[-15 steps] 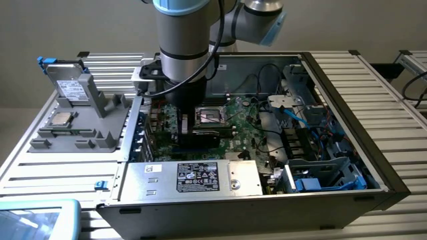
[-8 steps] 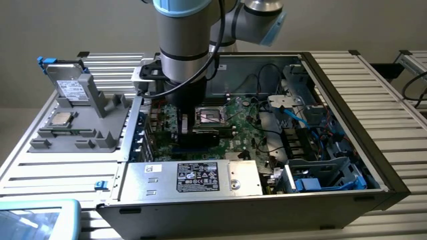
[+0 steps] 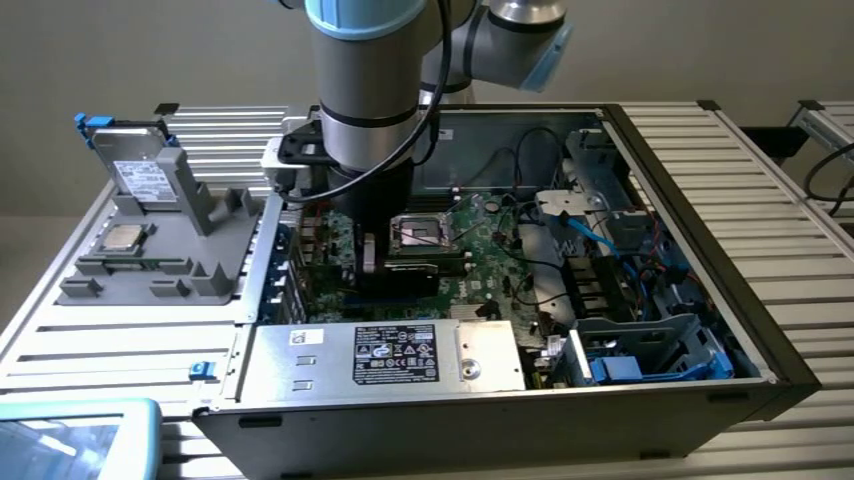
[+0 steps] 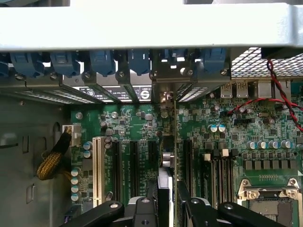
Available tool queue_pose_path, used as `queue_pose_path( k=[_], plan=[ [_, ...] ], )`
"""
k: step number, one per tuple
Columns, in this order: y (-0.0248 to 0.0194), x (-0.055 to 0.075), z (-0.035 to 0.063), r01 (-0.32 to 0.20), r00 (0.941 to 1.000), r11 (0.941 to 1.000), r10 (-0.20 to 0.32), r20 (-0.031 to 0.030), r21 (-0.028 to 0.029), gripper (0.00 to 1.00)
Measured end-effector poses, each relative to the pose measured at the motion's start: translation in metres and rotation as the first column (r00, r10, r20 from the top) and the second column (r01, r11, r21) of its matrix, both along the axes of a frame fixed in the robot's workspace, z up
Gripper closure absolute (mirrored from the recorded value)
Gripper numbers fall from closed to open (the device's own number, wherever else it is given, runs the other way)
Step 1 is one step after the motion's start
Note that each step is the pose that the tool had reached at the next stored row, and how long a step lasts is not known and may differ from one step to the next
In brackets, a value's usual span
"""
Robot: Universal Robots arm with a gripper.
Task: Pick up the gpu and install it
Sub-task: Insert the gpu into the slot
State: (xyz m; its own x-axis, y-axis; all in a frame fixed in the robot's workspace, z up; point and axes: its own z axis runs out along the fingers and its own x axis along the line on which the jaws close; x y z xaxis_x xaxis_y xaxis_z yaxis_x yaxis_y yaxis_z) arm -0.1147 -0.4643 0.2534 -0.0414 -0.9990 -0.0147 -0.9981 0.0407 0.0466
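Observation:
The gpu [image 4: 174, 142] is seen edge-on in the wrist view as a thin green card with a black cooler on one face. It stands upright over the green motherboard [image 4: 227, 118]. Its silvery end bracket [image 4: 163, 87] reaches the case's rear slot openings. My gripper [image 4: 171, 203] is shut on the card, with a black finger [image 4: 163, 191] on each side. The card runs parallel to the black expansion slots [image 4: 134, 165]; whether it touches a slot is hidden. In the exterior view my gripper [image 3: 380, 268] is low inside the open case [image 3: 694, 200], next to the processor socket [image 3: 418, 232].
A white slot [image 4: 98, 170] and a yellow-sleeved cable [image 4: 52, 158] lie beside the black slots. The power supply [image 3: 387, 355] fills the case's near side, and blue drive bays [image 3: 641, 350] and cables crowd the exterior view's right. A grey fixture [image 3: 160, 230] holds a silver chip [image 3: 120, 238].

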Motion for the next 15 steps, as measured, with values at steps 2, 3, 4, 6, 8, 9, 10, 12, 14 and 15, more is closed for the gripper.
queue_pose_path(
  k=[2,3,4,6,8,9,10,12,14,15],
  plan=[
    [0.0,0.0001,-0.0001,0.0,1.0,1.0,0.0,0.0001,0.0007,0.73],
    [-0.0001,0.0001,-0.0002,0.0,1.0,1.0,0.0,0.0,0.0019,0.73],
    [-0.0001,0.0001,-0.0005,0.0,1.0,1.0,0.0,0.0,0.0046,0.73],
    [-0.0001,0.0,-0.0011,0.0,1.0,1.0,0.0,-0.0003,0.0095,0.73],
    [0.0,0.0001,-0.0013,0.0,1.0,0.9999,0.0,-0.0008,0.0115,0.73],
    [0.0,0.0001,-0.0014,0.0,1.0,0.9999,0.0,-0.0011,0.0119,0.73],
    [-0.0001,0.0002,-0.0015,0.0,1.0,0.9999,0.0,-0.0016,0.0122,0.73],
    [-0.0009,0.0006,-0.0016,0.0,1.0,0.9999,0.0,-0.0031,0.0124,0.73],
    [-0.0019,0.0013,-0.0015,0.0,1.0,0.9999,0.0,-0.0048,0.0121,0.73],
    [-0.002,0.0014,-0.0015,0.0,1.0,0.9999,0.0,-0.0052,0.0122,0.73]
  ],
)
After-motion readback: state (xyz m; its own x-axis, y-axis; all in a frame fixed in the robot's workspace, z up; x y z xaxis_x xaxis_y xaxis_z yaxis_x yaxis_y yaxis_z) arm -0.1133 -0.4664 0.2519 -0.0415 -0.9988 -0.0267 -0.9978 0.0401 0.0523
